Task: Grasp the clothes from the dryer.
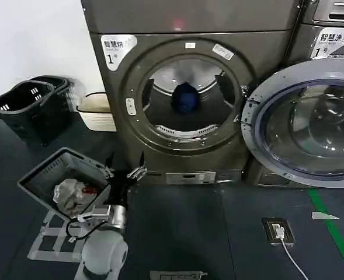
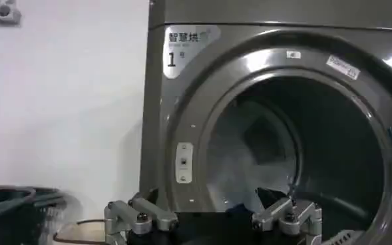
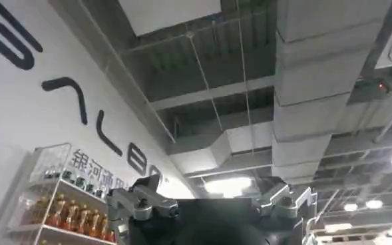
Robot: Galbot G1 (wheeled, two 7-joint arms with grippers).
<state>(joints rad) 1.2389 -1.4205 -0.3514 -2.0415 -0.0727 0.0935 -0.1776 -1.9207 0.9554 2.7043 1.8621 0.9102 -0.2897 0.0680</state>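
Left hand [image 1: 125, 166]: black fingers with silver knuckles, spread wide apart, holding nothing and touching nothing. In the head view it hangs low before the dryer's front panel, beneath the left part of the porthole; in the left wrist view the hand [image 2: 212, 216] faces the open drum mouth, its fingertips [image 2: 275, 198] short of the opening.

Right hand [image 3: 212, 200]: fingers apart and empty, turned up toward a ceiling of ducts and lamps, with a white wall bearing dark lettering and a shelf of bottles [image 3: 69, 213] to one side.

Dryer [image 1: 189, 93]: large dark bronze-grey front-loading machine with a round porthole, a white sticker marked "1" [image 1: 116, 49] at the upper left of the face, and a small red light [image 1: 176, 24] on the top panel. It stands on the dark floor against the white wall, straight ahead of the robot. Its round glass door [image 1: 306, 122] with a silver rim is swung fully open to the right, covering the front of the neighbouring machine.

Drum contents: one dark blue bundle of clothes [image 1: 185, 98] lies toward the back of the metal drum, well apart from the left hand.

Grey plastic basket [image 1: 46, 178]: tilted, on a pale frame at the robot's left, just beside the left hand; holds crumpled whitish cloth [image 1: 69, 192] and a small red item.

Black plastic baskets [image 1: 28, 105]: by the wall, left of the dryer; contents cannot be told.

Cream-coloured tub [image 1: 96, 111]: on the floor between the black baskets and the dryer.
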